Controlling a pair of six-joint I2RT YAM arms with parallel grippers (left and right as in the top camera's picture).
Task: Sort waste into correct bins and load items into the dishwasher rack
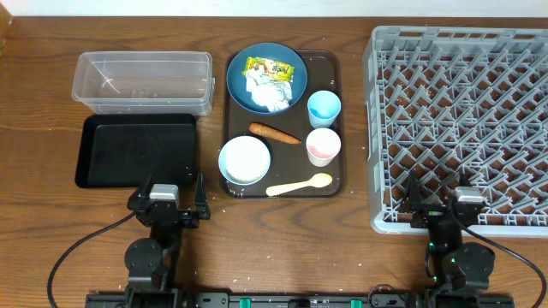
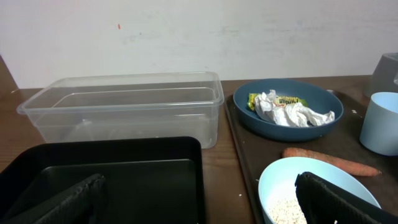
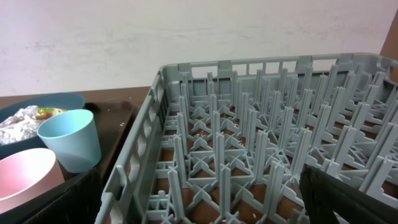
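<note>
My left gripper gapes wide and holds nothing. The black tray lies ahead of one finger, and the light blue bowl of rice sits ahead of the other. My right gripper is equally wide and empty, facing the grey rack. On the blue plate, the wrapper carries print too small to read.
</note>
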